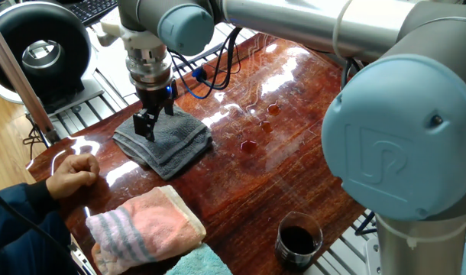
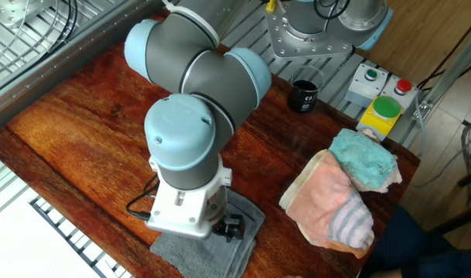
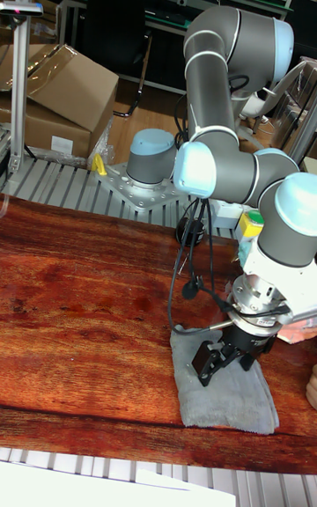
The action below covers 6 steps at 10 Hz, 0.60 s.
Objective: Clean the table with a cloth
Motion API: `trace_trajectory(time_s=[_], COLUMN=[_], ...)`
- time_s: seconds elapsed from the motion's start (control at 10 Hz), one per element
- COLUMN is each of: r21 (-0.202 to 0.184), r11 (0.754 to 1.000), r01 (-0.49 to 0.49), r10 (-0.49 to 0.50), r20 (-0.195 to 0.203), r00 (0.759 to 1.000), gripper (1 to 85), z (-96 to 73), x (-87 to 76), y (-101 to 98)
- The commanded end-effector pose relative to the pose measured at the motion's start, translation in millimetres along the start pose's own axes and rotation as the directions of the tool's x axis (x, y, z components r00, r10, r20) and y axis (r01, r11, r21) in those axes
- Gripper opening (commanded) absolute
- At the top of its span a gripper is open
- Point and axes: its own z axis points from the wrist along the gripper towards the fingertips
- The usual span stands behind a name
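Observation:
The dark grey cloth (image 1: 172,141) lies folded on the glossy reddish-brown table (image 1: 294,176) near its left end. My gripper (image 1: 145,128) points down onto the cloth's far-left corner. Its two black fingers stand wide apart and touch the terry surface. The cloth lies flat, not lifted. From the other side, the arm's wrist hides only part of the cloth (image 2: 201,251) and the gripper (image 2: 229,228). In the tall view the gripper (image 3: 220,361) rests on the cloth (image 3: 229,397) near the table's (image 3: 79,296) front edge.
Small dark liquid spots (image 1: 248,145) lie right of the cloth. A pink striped towel (image 1: 145,225) and a teal cloth (image 1: 199,263) lie at the near edge. A person's fist (image 1: 72,172) rests at the left corner. A dark cup (image 1: 298,238) stands bottom right.

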Motion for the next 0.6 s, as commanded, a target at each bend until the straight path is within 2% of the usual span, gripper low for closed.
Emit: trace_trajectory(time_s=[0.0, 0.1, 0.2, 0.5], r21=[-0.003, -0.008, -0.026, -0.034], r11=[1.000, 1.000, 1.000, 0.999], r01=[-0.002, -0.007, -0.009, -0.014], r10=[0.002, 0.007, 0.008, 0.012], r20=[-0.006, -0.024, -0.019, -0.039], r00=[1.000, 1.000, 1.000, 0.999], gripper=[85.0, 85.0, 85.0, 85.0], z=[-0.6, -0.7, -0.7, -1.0], x=[1.8, 6.4, 5.0, 10.2], y=[-0.7, 0.7, 5.3, 7.4])
